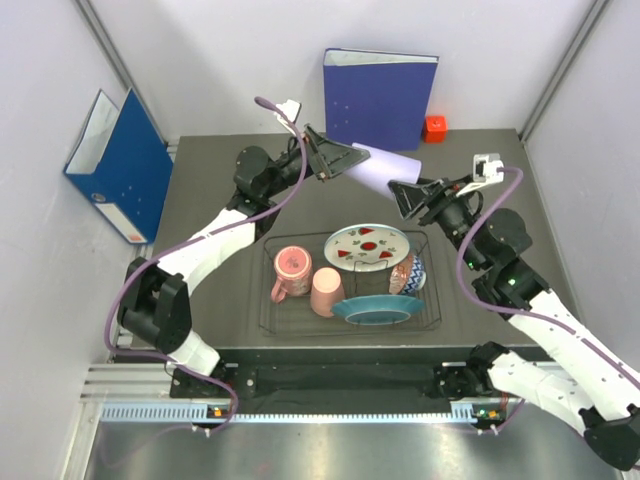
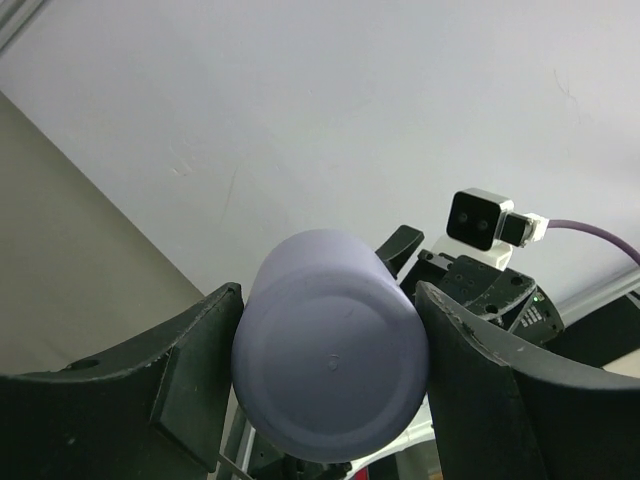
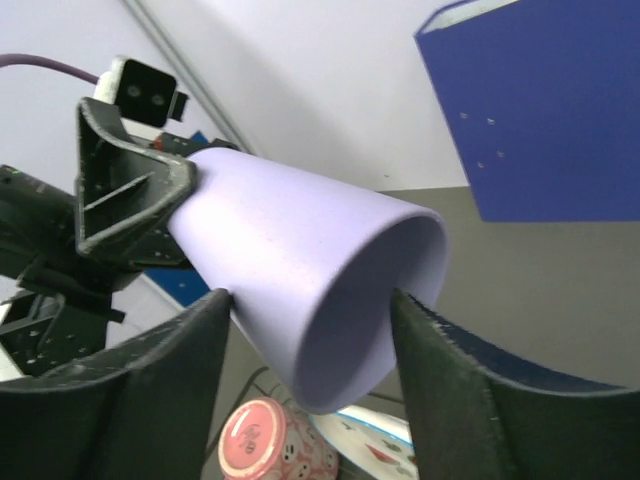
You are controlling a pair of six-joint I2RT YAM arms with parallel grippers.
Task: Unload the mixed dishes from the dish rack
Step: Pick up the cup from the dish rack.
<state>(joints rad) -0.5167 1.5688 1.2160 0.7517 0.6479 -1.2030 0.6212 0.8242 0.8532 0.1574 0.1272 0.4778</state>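
One lavender cup [image 2: 330, 360] aloft, two pink cups [image 1: 291, 268] [image 1: 327, 291], two plates [image 1: 366, 246] [image 1: 378, 309] racked.

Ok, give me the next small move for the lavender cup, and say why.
Probably: close the right fingers fully on the lavender cup before the left fingers let go. The cup is in mid-air beyond the dish rack, clamped at its base by the left fingers. The right fingers flank its open end, but a firm grip is not evident.
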